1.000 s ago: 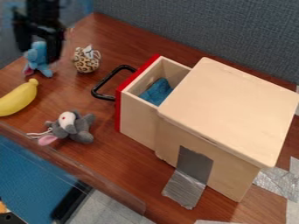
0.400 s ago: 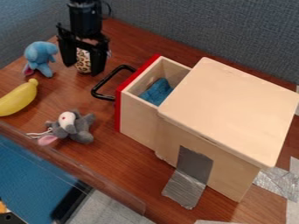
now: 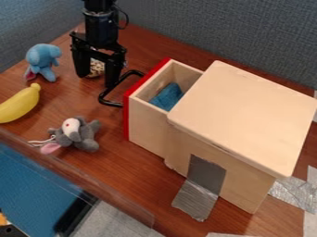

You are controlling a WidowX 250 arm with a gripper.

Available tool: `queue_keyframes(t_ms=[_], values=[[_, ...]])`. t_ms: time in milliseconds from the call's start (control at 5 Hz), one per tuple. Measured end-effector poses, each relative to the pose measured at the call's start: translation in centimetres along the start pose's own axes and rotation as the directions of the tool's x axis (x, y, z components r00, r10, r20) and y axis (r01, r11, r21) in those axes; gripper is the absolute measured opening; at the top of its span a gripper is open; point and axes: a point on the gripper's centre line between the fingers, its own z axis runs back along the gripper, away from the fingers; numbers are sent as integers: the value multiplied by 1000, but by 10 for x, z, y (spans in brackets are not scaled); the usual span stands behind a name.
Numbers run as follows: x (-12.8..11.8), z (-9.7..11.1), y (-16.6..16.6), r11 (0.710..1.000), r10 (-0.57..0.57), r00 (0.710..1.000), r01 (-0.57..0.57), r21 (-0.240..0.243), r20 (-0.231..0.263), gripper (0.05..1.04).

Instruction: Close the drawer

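The gripper (image 3: 97, 81) hangs at the upper left, open, its two fingers apart and pointing down. Its right finger is at the black handle (image 3: 110, 90) of the drawer; whether they touch I cannot tell. The drawer (image 3: 147, 122) stands pulled out from the left side of the wooden box (image 3: 241, 115), its red front (image 3: 126, 118) facing left. Inside the drawer lies a blue cloth-like thing (image 3: 167, 96).
Behind the gripper is a leopard-print toy (image 3: 95, 68), partly hidden. A blue elephant toy (image 3: 42, 60), a yellow banana (image 3: 20, 103) and a grey plush mouse (image 3: 77, 134) lie on the wooden table (image 3: 117, 171). Grey tape (image 3: 195, 200) runs down the box front.
From the upper left corner, the gripper has moved right and down, past the elephant to the drawer handle. The handle and drawer look nearly the same.
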Motion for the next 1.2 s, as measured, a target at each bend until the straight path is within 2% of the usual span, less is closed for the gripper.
queue_keyframes(t_ms=[600, 800, 1000, 1200], values=[[-6, 0, -12, 1000, -17, 1000, 17, 13, -7, 999], [-4, 24, -18, 1000, -16, 999, 15, 23, 44, 998], [-4, 32, -21, 1000, -14, 998, 14, 9, 61, 998], [-4, 32, -18, 1000, -14, 998, 12, 28, 62, 998]])
